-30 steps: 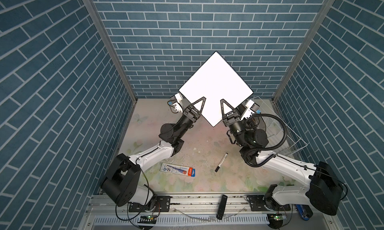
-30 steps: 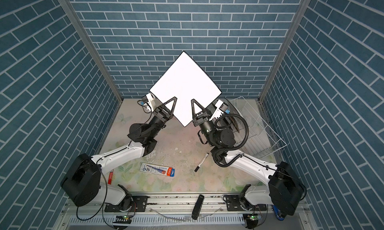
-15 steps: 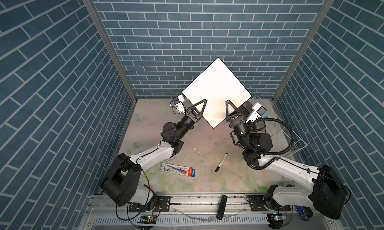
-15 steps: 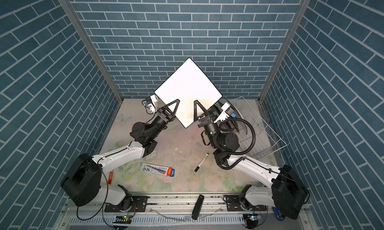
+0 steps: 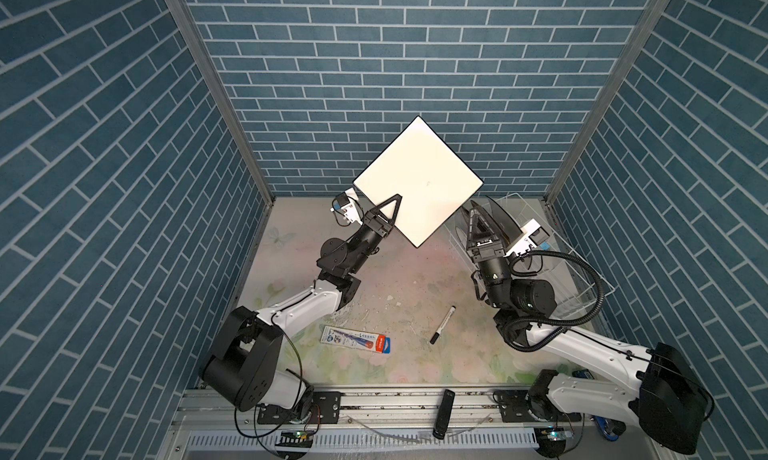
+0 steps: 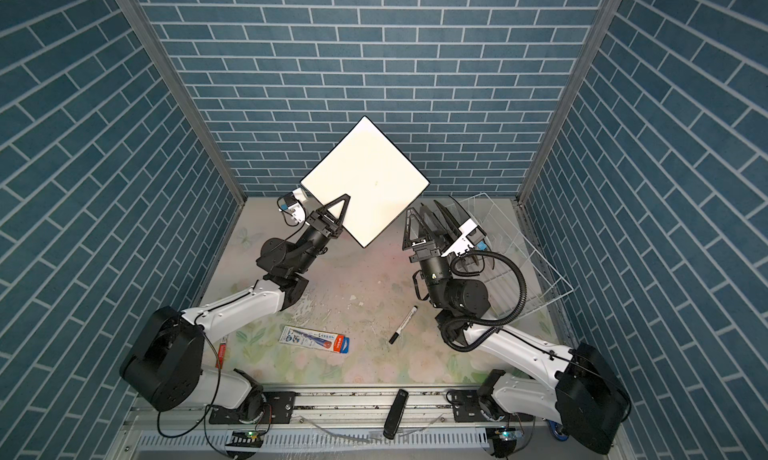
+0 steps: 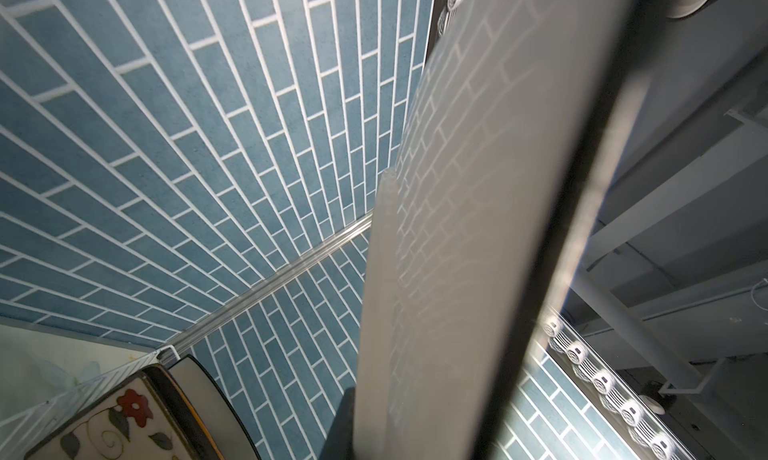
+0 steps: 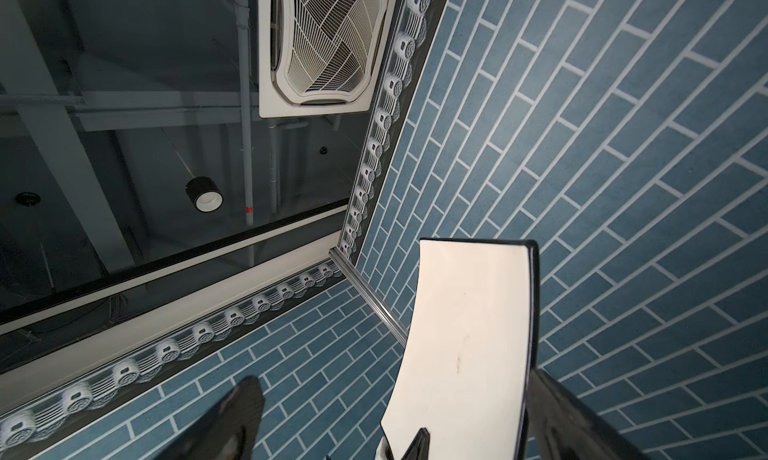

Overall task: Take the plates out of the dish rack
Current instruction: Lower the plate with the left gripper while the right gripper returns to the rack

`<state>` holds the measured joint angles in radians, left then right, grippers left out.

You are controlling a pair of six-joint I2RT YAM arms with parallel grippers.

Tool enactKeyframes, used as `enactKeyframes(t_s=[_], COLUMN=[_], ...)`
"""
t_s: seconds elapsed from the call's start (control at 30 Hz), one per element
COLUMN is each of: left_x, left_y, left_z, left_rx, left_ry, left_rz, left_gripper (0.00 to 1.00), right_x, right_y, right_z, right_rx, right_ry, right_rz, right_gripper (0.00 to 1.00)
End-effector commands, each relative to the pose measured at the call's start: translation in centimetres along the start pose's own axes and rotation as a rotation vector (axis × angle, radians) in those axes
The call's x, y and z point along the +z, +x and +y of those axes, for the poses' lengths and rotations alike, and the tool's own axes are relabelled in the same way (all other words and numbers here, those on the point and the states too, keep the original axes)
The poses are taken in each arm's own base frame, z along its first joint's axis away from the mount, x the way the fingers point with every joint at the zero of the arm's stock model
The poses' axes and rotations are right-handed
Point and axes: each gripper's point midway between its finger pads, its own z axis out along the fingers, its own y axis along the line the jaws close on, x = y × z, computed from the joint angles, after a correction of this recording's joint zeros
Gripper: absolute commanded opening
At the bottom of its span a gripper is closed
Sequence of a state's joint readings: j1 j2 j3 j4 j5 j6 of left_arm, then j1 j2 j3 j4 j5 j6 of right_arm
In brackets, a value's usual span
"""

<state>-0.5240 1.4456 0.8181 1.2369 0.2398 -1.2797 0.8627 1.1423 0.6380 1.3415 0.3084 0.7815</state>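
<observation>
A large white black-rimmed plate (image 5: 419,179) (image 6: 365,179) hangs in the air on one corner, high over the back of the table. My left gripper (image 5: 394,207) (image 6: 344,206) is shut on its lower left edge. In the left wrist view the held plate (image 7: 457,229) fills the middle. My right gripper (image 5: 481,207) (image 6: 419,211) stands open, apart from that plate, over the near end of the white wire dish rack (image 5: 582,270) (image 6: 536,262). Dark plates (image 5: 500,218) stand in the rack. A floral plate (image 7: 108,420) and a black-rimmed one (image 7: 199,391) also stand there.
A black marker (image 5: 442,325) and a flat printed packet (image 5: 356,339) lie on the floral table top (image 5: 415,279) near the front. A black bar (image 5: 444,408) rests on the front rail. Blue brick walls close in on three sides.
My right gripper has opened, let go of the white plate and drawn back right toward the rack. The left gripper now holds the plate alone, a little lower.
</observation>
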Motion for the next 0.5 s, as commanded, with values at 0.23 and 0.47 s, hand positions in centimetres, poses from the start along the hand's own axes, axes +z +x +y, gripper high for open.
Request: enactKeyframes(t_s=[0.23, 0.47], left_x=[-3.8, -5.4], left_y=[-6.4, -8.1], left_z=[-3.7, -1.9], left_rx=[0.097, 0.125], left_ry=[0.099, 0.013], left_rz=[-0.243, -0.265], left_gripper=[0.00, 0.00], right_x=[-2.2, -3.5], right_y=[-2.3, -2.9], right_z=[-0.3, -0.9], right_rx=[-0.041, -0.058], right_ry=[0.013, 0.029], right_rz=[-0.066, -0.074], right_gripper=[0.99, 0.99])
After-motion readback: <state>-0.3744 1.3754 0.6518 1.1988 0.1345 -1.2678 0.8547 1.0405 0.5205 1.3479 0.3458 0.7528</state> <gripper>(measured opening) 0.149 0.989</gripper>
